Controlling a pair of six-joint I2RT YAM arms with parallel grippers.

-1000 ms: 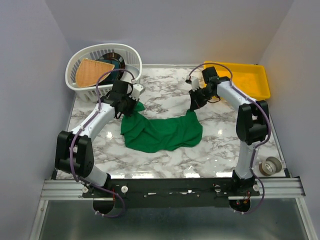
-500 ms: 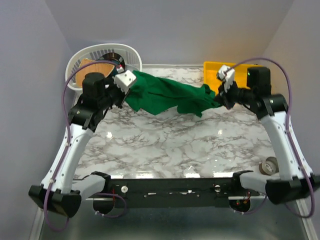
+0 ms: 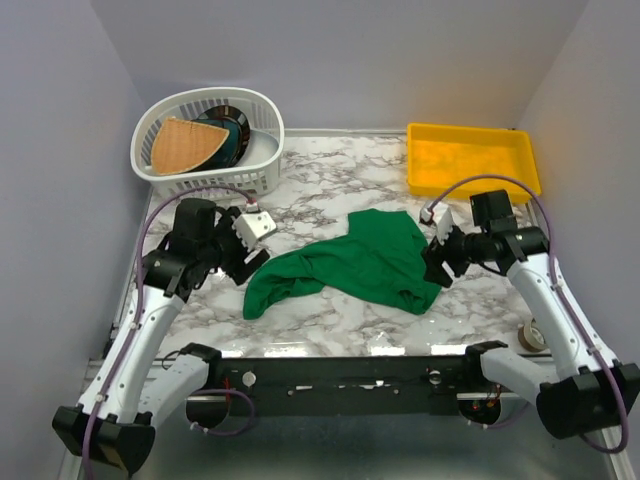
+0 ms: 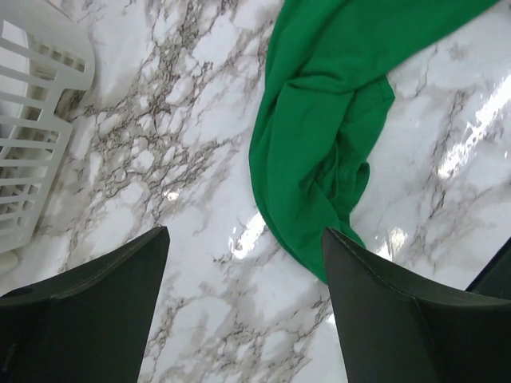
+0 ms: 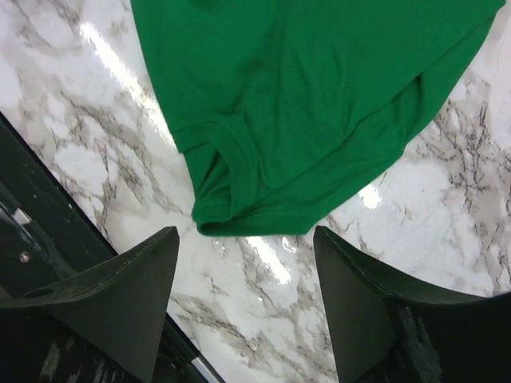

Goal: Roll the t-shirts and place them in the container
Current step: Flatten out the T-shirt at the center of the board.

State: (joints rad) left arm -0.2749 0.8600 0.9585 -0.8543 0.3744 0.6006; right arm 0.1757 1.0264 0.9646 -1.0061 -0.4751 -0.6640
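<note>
The emerald-green t-shirt (image 3: pixel 355 265) lies crumpled on the marble table, stretching from near the left gripper to near the right one. In the left wrist view its bunched end (image 4: pixel 327 136) rests on the marble just ahead of my fingers. The right wrist view has a hemmed edge of the t-shirt (image 5: pixel 303 120) lying flat in front of the jaws. My left gripper (image 3: pixel 247 262) hovers open beside the shirt's left end, holding nothing. At the shirt's right end my right gripper (image 3: pixel 436 262) is open too, and only bare marble lies between its fingers.
A white laundry basket (image 3: pixel 262 175) stands at the back left, holding a dark teal item with a tan wedge (image 3: pixel 185 143). A yellow tray (image 3: pixel 470 160) sits at the back right. A roll of tape (image 3: pixel 530 335) lies near the front right edge.
Both grippers held the shirt stretched up in the air, then came forward and down and opened. The shirt dropped onto the table in a loose diagonal heap.
</note>
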